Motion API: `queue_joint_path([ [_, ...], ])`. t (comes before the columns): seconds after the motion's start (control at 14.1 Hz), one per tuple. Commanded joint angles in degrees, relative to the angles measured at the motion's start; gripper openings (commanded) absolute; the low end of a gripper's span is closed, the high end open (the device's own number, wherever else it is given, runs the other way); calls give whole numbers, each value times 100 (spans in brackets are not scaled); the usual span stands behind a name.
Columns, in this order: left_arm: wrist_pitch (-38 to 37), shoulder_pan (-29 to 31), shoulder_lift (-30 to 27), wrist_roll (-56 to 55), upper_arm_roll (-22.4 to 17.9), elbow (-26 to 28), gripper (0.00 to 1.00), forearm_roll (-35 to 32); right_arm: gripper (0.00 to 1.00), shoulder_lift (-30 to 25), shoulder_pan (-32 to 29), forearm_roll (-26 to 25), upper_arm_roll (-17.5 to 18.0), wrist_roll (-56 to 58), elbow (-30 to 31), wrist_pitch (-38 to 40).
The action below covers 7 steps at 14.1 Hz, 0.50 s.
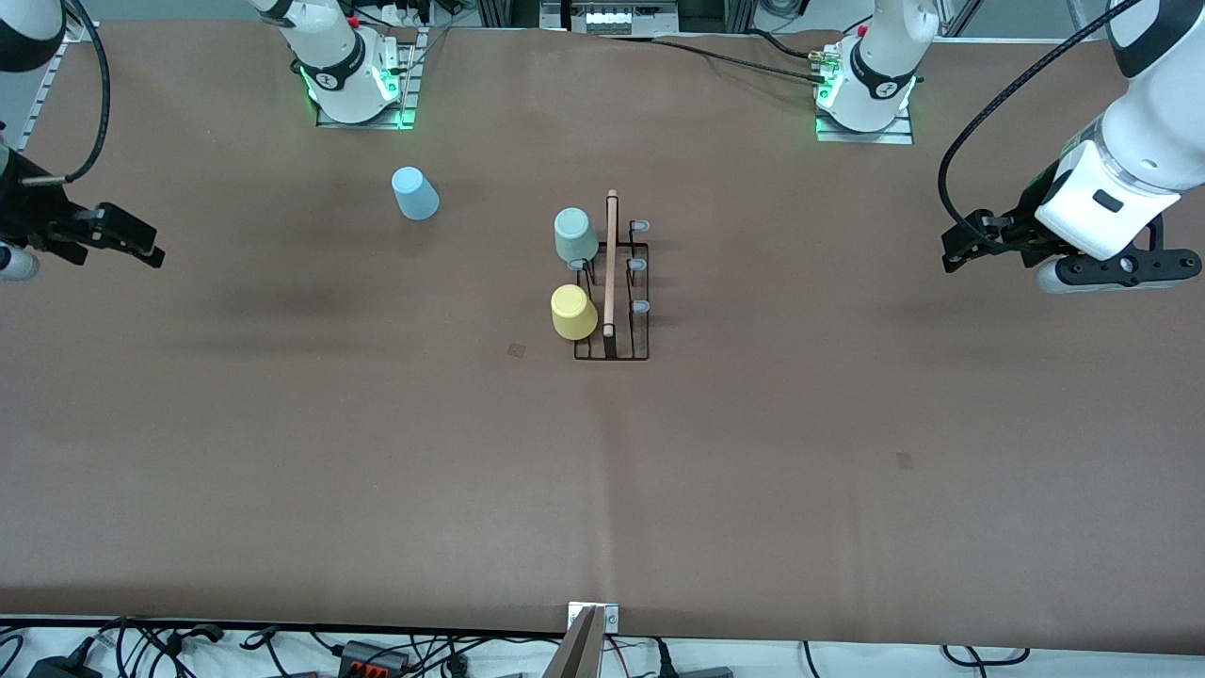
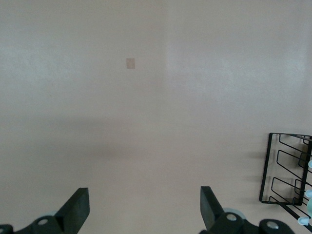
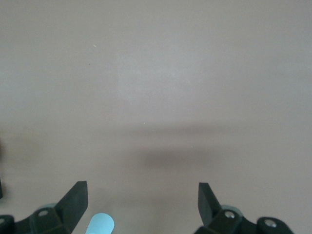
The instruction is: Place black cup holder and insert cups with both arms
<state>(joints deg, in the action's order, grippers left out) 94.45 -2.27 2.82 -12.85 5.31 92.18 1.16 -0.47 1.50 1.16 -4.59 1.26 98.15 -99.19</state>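
The black cup holder (image 1: 612,350) stands mid-table with its wooden rod handle (image 1: 612,264) on top; a corner of it shows in the left wrist view (image 2: 287,168). A mint green cup (image 1: 575,235) and a yellow cup (image 1: 573,313) sit upside down on its pegs on the side toward the right arm's end. The light blue cup (image 1: 414,193) stands upside down on the table, apart from the holder, toward the right arm's end and farther from the front camera. Its edge shows in the right wrist view (image 3: 100,225). My left gripper (image 1: 958,250) (image 2: 144,207) and right gripper (image 1: 141,243) (image 3: 142,202) are open, empty and wait above the table's ends.
Three pale grey-blue pegs (image 1: 639,266) on the holder's side toward the left arm's end are bare. The brown table cover (image 1: 602,490) is bare toward the front camera. Cables lie along the table's edge nearest the front camera (image 1: 377,654).
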Motion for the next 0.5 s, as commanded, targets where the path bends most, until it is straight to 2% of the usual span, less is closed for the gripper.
queue_joint_path([
  [0.0, -23, -45, 61, 90, -3, -130, 100, -72, 100, -225, -36, -90, 55, 102, 178, 101],
  [0.43, -93, -63, 52, 72, 14, -130, 100, -81, 100, -234, -18, -81, 55, 41, 161, 119],
])
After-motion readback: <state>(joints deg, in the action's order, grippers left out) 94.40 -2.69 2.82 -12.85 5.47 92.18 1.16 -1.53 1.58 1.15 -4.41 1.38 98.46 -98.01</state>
